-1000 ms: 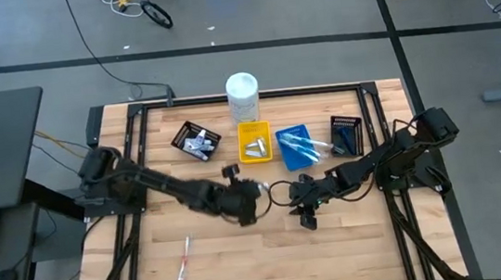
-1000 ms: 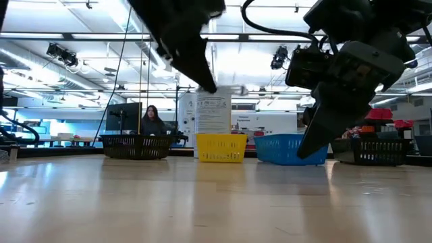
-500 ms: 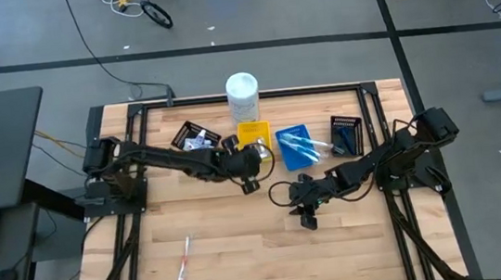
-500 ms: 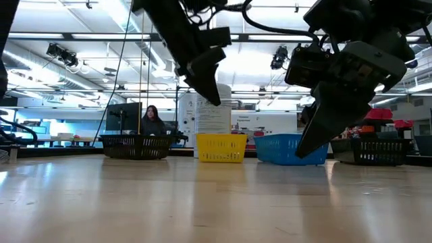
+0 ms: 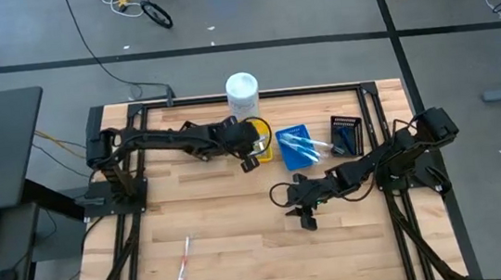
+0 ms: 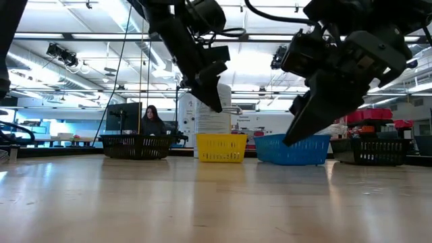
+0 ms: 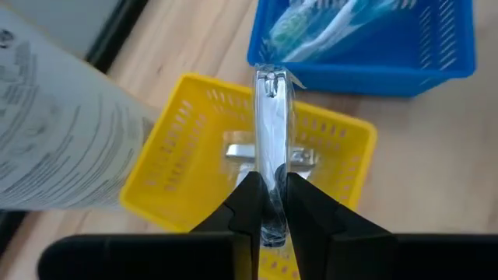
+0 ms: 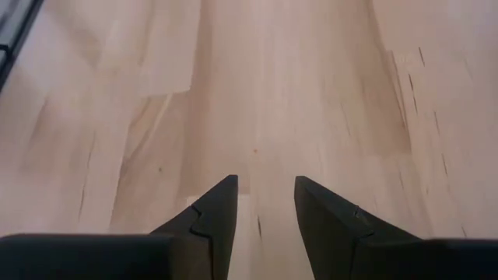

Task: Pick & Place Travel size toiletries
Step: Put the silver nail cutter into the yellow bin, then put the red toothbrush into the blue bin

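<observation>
Left gripper (image 7: pixel 270 204) clamped on a slim silvery nail clipper in clear wrap, held edge-on just above the yellow tray (image 7: pixel 342 132); glossy, narrow, with one end pointing away from the fingers. Right gripper (image 8: pixel 264 204) parted and holding nothing, hovering over bare wood of the table (image 8: pixel 296 93), nearer the front edge than the yellow tray and toward the right arm's side.

Nearest of the task's things: a pink toothbrush (image 5: pixel 184 262), alone on the boards, well apart from the yellow tray toward the front left corner. Farther back, inside the yellow tray, more silvery pieces (image 7: pixel 240 153) lying flat under the held one. Just beside it on the right arm's side, the blue tray (image 5: pixel 299 146) holding light-blue toothbrushes (image 7: pixel 342 19). Beyond that, a black tray (image 5: pixel 347 134) with dark ribbed contents, too small to name. On the yellow tray's other side, a second black tray (image 6: pixel 137 146), mostly hidden under the left arm from above. Directly behind the yellow tray, touching or nearly so, a tall white cylindrical container (image 5: pixel 242 91) with printed text.

Held nail clipper clear only from the left wrist view; from above, hidden by the gripper. Low view alone: both grippers hanging well off the tabletop, and a seated person (image 6: pixel 151 121) in the room behind.
</observation>
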Tool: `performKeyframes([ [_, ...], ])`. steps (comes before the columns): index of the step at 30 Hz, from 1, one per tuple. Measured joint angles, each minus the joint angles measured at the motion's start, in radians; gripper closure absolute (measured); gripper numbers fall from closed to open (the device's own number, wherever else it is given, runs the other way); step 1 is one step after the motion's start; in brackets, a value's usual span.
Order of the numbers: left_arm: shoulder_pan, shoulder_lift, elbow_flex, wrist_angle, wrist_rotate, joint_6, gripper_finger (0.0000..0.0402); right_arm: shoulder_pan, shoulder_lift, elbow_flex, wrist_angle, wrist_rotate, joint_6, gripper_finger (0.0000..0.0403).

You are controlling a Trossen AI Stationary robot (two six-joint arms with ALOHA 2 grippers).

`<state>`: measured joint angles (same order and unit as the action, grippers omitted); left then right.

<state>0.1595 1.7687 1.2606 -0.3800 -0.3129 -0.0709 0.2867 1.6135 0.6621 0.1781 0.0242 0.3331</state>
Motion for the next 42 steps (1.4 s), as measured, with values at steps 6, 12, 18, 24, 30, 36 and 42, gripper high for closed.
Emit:
performKeyframes([
  [6,0.092,0.053,0.002,0.073,0.149,0.025,0.0349,0.0,0.0,0.0,0.025,0.0,-0.013,0.0265],
  [12,0.112,0.133,0.0,0.072,0.183,0.026,0.0334,0.0,-0.001,-0.001,0.026,0.0,-0.013,0.0265],
  [18,0.095,0.125,0.0,0.024,0.173,0.03,0.0281,0.0,-0.001,-0.001,0.026,0.0,-0.059,0.0265],
  [24,0.053,0.097,0.037,-0.078,0.15,0.05,0.0229,-0.002,-0.001,-0.001,0.045,0.0,-0.133,0.0265],
  [30,-0.035,0.038,0.16,-0.418,0.126,-0.063,0.0226,-0.023,-0.001,-0.001,0.152,0.087,-0.182,0.0265],
  [36,-0.205,-0.042,0.21,-0.71,0.129,-0.35,0.0236,-0.053,0.0,0.0,0.275,0.206,-0.188,0.0265],
  [42,-0.474,-0.111,0.187,-0.783,0.129,-0.765,0.0236,-0.037,0.005,0.0,0.313,0.148,-0.2,0.0253],
])
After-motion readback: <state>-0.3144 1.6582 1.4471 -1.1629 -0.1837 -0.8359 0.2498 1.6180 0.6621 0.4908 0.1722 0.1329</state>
